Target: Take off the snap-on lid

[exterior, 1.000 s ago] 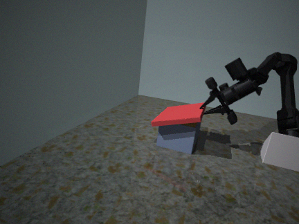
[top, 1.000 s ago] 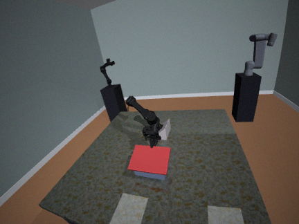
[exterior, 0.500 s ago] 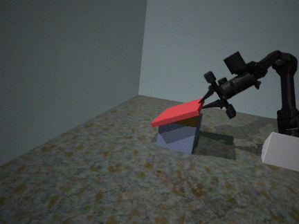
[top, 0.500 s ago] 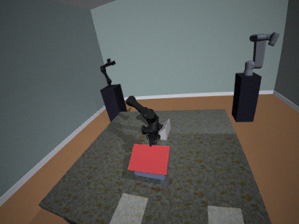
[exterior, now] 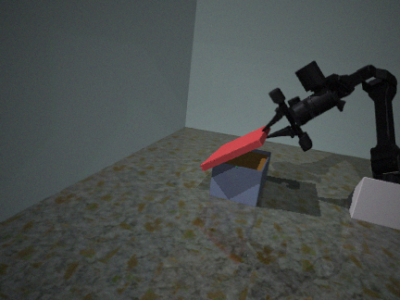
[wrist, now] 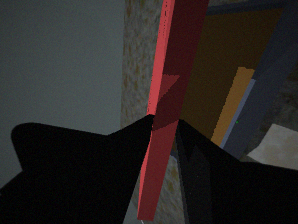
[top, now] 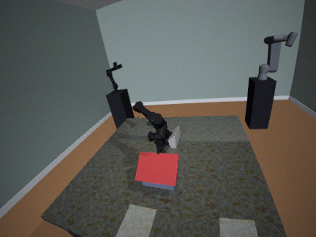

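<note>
The red lid (top: 157, 168) (exterior: 236, 149) (wrist: 180, 60) is tilted, its edge on the arm's side raised well above the storage box. Its opposite edge is lower and sticks out past the box; whether it touches the rim there I cannot tell. The blue-grey storage box (top: 158, 186) (exterior: 236, 185) (wrist: 262, 95) stands upright on the table, and its orange-brown inside shows through the gap. My gripper (top: 158, 152) (exterior: 266, 133) (wrist: 164, 122) is shut on the lid's raised edge, one finger on the top side and one underneath.
A whitish block (top: 175, 137) (exterior: 377, 204) stands near the arm's base. Two pale flat patches (top: 137, 221) (top: 238, 227) lie at the front of the table (top: 205, 175). Two other arms stand on dark pedestals (top: 120, 106) (top: 260, 104) beyond the table.
</note>
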Robot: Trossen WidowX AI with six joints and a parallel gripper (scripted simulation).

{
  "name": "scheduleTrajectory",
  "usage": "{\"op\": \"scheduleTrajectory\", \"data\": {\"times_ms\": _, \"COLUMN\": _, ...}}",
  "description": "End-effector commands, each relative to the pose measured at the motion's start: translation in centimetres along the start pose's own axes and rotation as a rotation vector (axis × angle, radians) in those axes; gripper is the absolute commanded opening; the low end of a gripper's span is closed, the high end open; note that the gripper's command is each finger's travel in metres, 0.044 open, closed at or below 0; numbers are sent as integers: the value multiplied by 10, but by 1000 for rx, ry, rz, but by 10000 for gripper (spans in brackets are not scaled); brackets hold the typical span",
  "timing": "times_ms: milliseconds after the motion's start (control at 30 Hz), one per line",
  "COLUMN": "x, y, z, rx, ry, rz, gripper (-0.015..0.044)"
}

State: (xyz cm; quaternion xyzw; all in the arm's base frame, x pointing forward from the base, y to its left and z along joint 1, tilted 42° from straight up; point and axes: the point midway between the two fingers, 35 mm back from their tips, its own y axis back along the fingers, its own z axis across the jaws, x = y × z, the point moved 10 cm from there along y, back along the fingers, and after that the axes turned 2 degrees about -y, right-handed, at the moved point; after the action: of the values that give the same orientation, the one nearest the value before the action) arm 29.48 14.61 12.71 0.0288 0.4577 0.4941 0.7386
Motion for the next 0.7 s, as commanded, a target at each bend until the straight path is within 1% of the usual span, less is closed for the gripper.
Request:
{"op": "scheduleTrajectory", "data": {"times_ms": 0, "x": 1, "y": 4, "z": 10, "rx": -13, "ry": -11, "rz": 0, "gripper": 0}}
{"op": "scheduleTrajectory", "data": {"times_ms": 667, "x": 2, "y": 13, "z": 37, "rx": -13, "ry": -11, "rz": 1, "gripper": 0}}
